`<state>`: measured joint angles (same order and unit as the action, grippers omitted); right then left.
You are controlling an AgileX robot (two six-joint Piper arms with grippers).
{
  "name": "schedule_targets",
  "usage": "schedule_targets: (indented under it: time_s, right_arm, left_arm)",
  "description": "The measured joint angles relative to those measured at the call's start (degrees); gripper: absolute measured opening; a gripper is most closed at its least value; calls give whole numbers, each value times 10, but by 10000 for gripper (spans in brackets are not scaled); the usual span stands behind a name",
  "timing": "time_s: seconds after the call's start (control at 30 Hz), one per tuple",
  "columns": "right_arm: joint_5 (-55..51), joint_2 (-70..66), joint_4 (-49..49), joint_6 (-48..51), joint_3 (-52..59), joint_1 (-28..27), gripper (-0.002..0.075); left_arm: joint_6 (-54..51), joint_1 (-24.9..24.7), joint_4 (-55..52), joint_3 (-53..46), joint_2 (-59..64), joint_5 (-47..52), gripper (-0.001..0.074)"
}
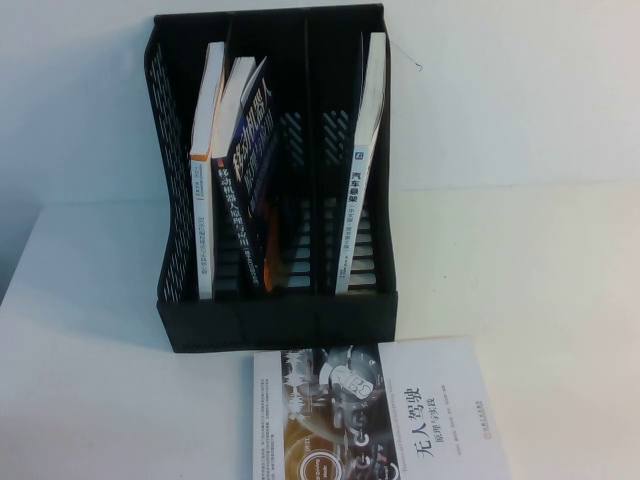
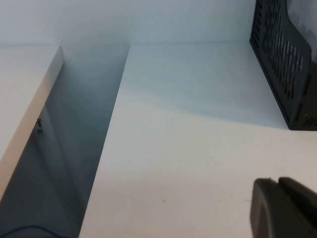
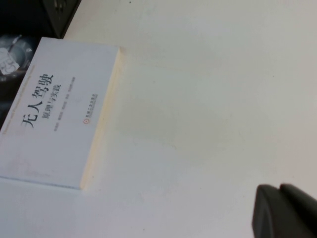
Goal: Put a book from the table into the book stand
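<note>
White book lies between left tool, right tool.

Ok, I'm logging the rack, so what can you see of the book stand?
The book stand is black perforated plastic, three-slotted, upright on the white table. It holds a white-orange book, a dark blue book and, rightmost, a white book, all leaning. A photo-cover book lies flat just before it. The left hand and right hand, both shut, hover over the table, clear of it.
</note>
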<state>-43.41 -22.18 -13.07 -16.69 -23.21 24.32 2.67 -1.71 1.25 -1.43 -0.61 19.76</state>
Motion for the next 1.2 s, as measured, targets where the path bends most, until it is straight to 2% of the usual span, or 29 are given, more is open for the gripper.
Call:
schedule_targets:
  time_s: [0.3, 0.83, 0.93, 1.07, 1.2]
  right_arm:
    - [0, 3, 1, 0, 0, -3, 0]
    - [12, 149, -7, -7, 1, -193, 0]
    - [29, 161, 17, -11, 1, -218, -1]
    - [52, 162, 70, -6, 1, -222, -1]
    - [91, 162, 137, 51, 1, -222, -1]
  left_arm:
    - [0, 0, 0, 0, 0, 0, -3]
    - [-1, 0, 1, 0, 0, 0, -3]
    - [-1, 0, 1, 0, 0, 0, -3]
    - [-1, 0, 1, 0, 0, 0, -3]
    - [-1, 0, 1, 0, 0, 0, -3]
